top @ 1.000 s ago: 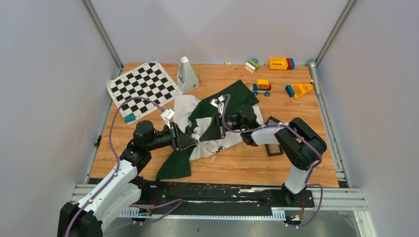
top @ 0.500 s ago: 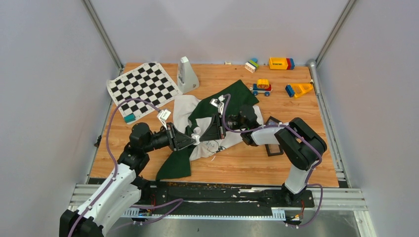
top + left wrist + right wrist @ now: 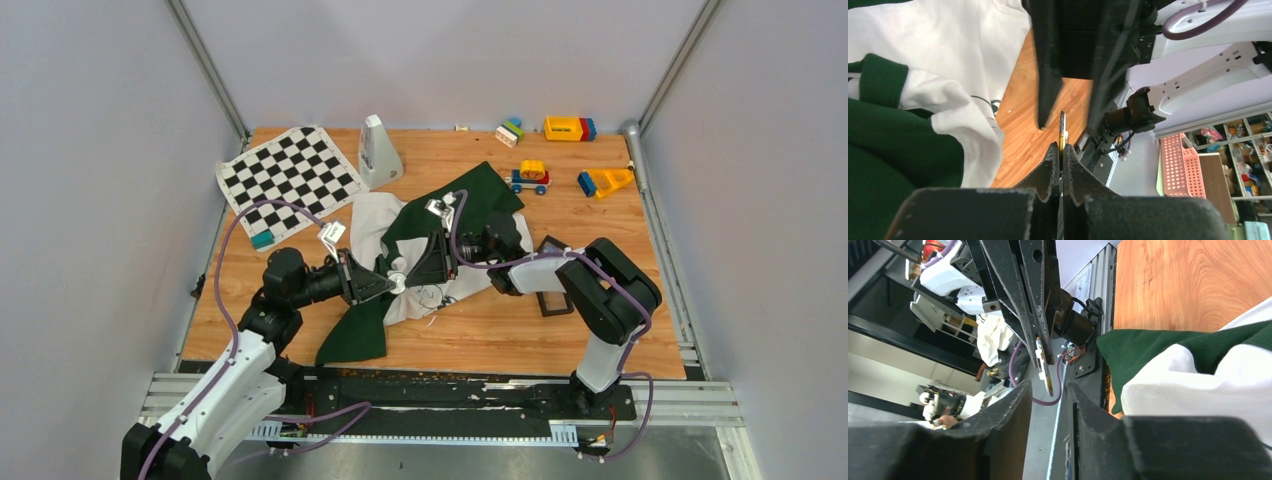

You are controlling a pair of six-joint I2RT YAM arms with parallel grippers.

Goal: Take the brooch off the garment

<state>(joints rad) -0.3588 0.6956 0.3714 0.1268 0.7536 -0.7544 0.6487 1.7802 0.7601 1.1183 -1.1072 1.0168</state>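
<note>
- Brooch (image 3: 1062, 131) — thin gold disc seen edge-on, held in the air over the middle of the tabletop (image 3: 600, 330), clear of the garment (image 3: 948, 50) crumpled beneath it.
- Left gripper (image 3: 1061, 149): clenched on the disc's near edge. The rest sticks out past the fingertips, long axis running on along the fingers toward the right arm.
- Right gripper (image 3: 1049, 387): released, one jaw on each side of the disc, apparently touching neither face.
- Judgement: the left arm alone carries it. The right should back straight off along that axis — a sideways move could knock the disc.
- Black tray (image 3: 552, 275) sits toward the right edge, half hidden by the right arm.
</note>
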